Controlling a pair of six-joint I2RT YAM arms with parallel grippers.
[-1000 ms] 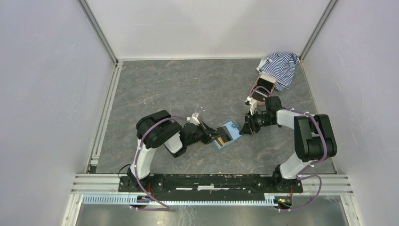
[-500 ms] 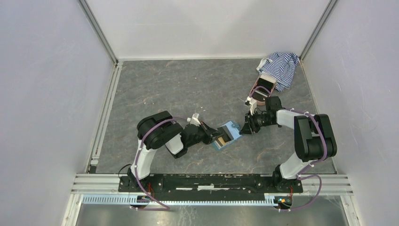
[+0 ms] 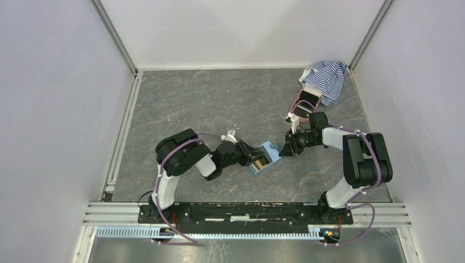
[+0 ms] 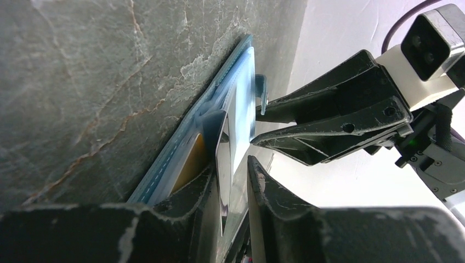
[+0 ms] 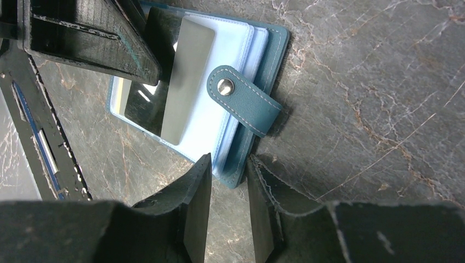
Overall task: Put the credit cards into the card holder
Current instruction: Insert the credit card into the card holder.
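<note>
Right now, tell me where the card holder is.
In the top view the card holder lies open on the table, slightly right of centre, directly between the left gripper and the right gripper.

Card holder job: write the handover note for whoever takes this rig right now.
Left pincer: jaws slightly apart around the grey card, seemingly not pinching it.
Right pincer: part open at the edge of the card holder, which lies open.
Done: gold card sits in a sleeve.
Left: the grey card lies across the open pages; how far in it is, I cannot tell. Push it home, then close the holder.
</note>
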